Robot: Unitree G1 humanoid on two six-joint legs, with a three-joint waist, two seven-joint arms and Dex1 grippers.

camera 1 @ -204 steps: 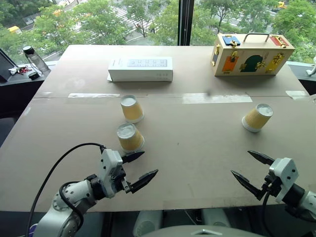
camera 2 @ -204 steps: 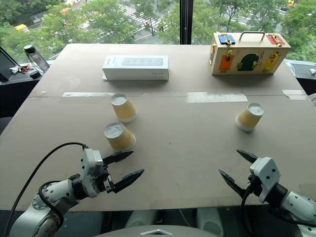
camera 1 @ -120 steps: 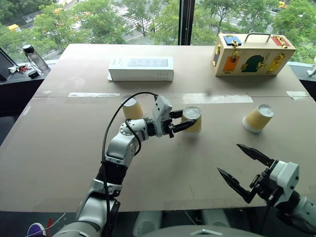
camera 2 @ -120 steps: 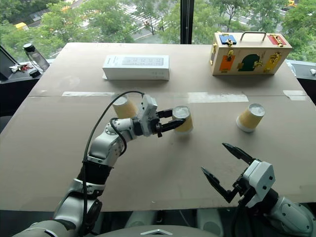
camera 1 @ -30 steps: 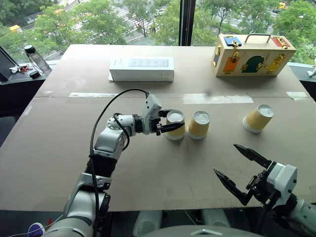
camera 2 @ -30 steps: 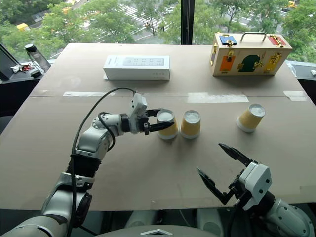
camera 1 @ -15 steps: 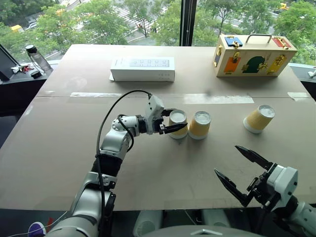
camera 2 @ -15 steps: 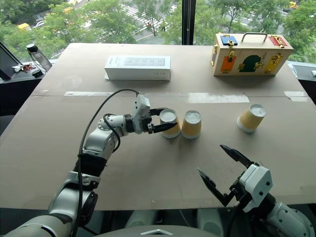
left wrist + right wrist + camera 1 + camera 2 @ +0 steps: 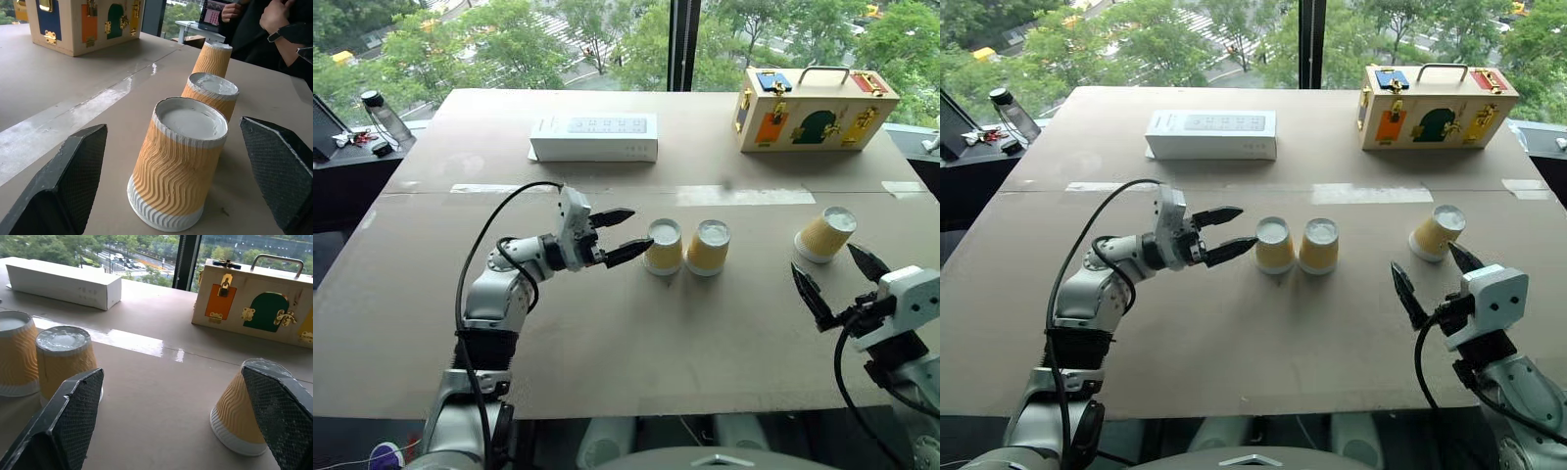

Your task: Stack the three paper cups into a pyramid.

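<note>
Three paper cups stand upside down on the cardboard table (image 9: 636,323). Two are side by side at the middle: the left cup (image 9: 663,246) and the middle cup (image 9: 708,247), nearly touching. The third cup (image 9: 824,234) stands apart at the right. My left gripper (image 9: 641,227) is open just left of the left cup, level, its fingers (image 9: 68,181) apart from the cup (image 9: 178,164). My right gripper (image 9: 822,258) is open just in front of the third cup (image 9: 244,406), holding nothing, with the cup ahead partly behind its right finger.
A white flat box (image 9: 593,136) lies at the back centre and a wooden latch box (image 9: 815,108) with a handle at the back right. A bottle (image 9: 382,116) stands on a side table at the left. A person's hands (image 9: 274,19) show beyond the table's right side.
My left gripper has opened, let go of the left cup and drawn back to the left. My right gripper has moved forward and to the right, up to the third cup.
</note>
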